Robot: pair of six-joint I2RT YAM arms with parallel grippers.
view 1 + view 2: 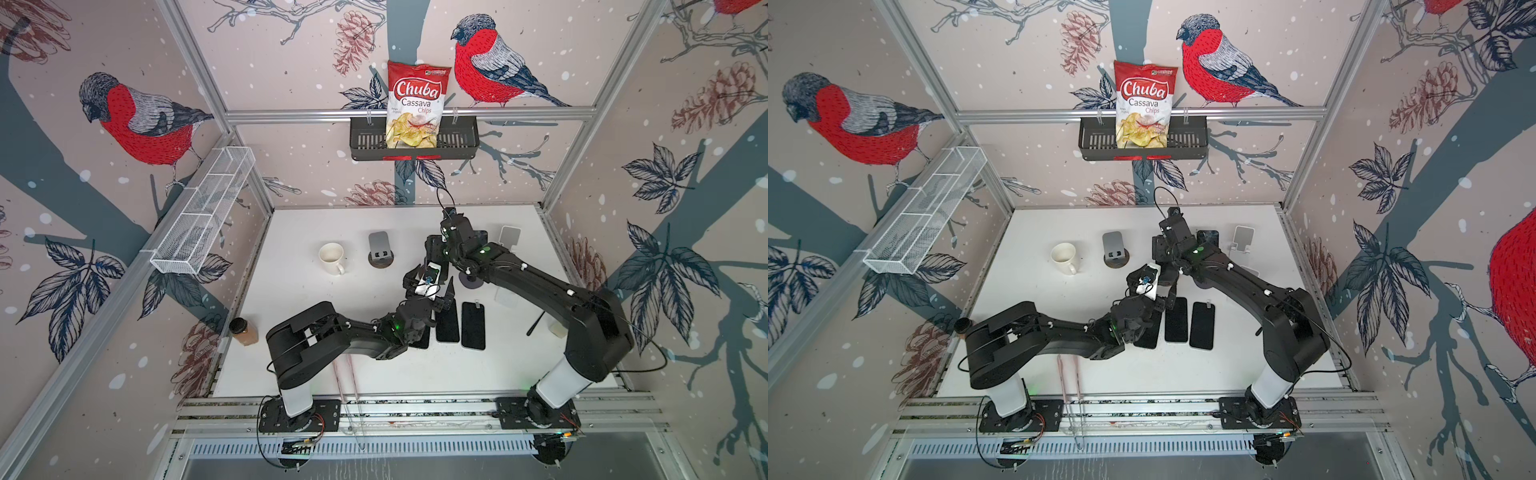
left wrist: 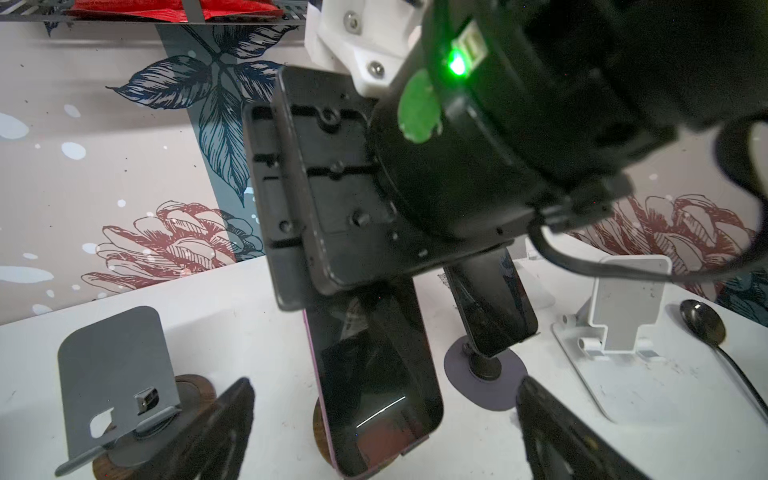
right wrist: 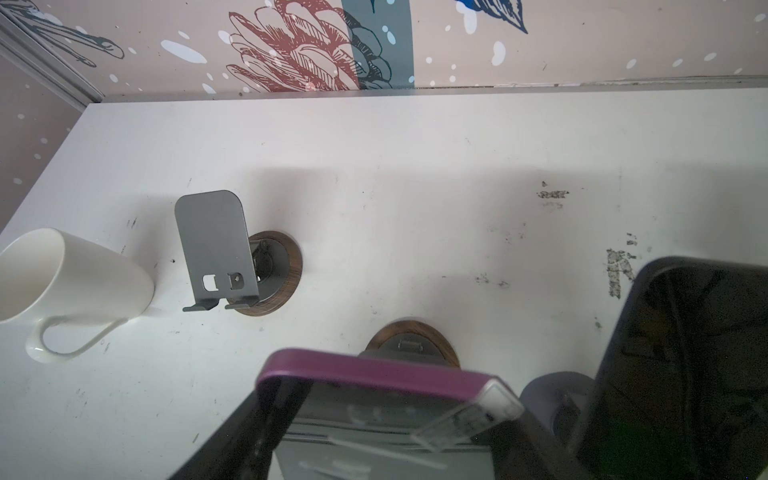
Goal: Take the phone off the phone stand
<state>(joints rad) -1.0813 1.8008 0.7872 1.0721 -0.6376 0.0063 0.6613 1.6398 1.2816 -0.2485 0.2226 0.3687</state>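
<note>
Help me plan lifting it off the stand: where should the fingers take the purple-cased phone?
Grip the purple-cased phone by its two long side edges near the top, coming down from above. It leans back on the stand with its lower end seated there, so only the upper part stands free.

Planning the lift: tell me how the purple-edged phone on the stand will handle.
The phone is a thin slab, so probably stiff. Its glossy screen shows reflections, so likely slippery. It leans on the stand, so a sideways push may topple it.

My two top views high above the white table (image 1: 415, 374), steeply downward; my wrist cameras close on the purple-cased phone (image 2: 374, 374).
</note>
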